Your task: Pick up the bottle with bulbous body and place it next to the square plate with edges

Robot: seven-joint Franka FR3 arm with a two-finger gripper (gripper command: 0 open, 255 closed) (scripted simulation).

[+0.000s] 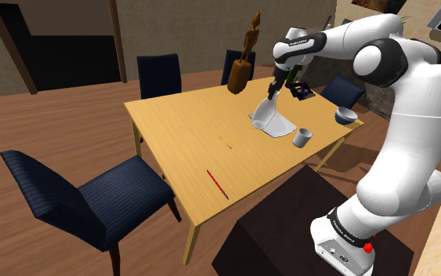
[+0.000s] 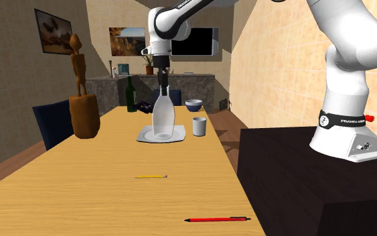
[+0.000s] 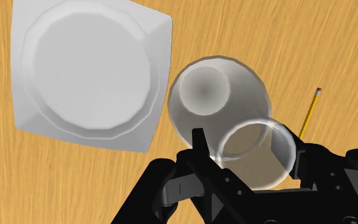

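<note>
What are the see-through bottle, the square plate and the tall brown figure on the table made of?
The bottle looks like clear glass, perhaps plastic: the table shows through its walls. The square plate is plain matte white, maybe ceramic; nothing settles it. The brown figure is probably carved wood, going by its warm brown, faintly glossy surface.

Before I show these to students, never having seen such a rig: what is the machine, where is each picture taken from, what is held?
It is a white robot arm on a dark box beside a wooden table. One picture looks over its shoulder, one along the table, one down from its black hand. The hand clasps a clear bottle by the neck, beside a white square plate. A cup, bowl, pencil and red pen also lie there.
</note>
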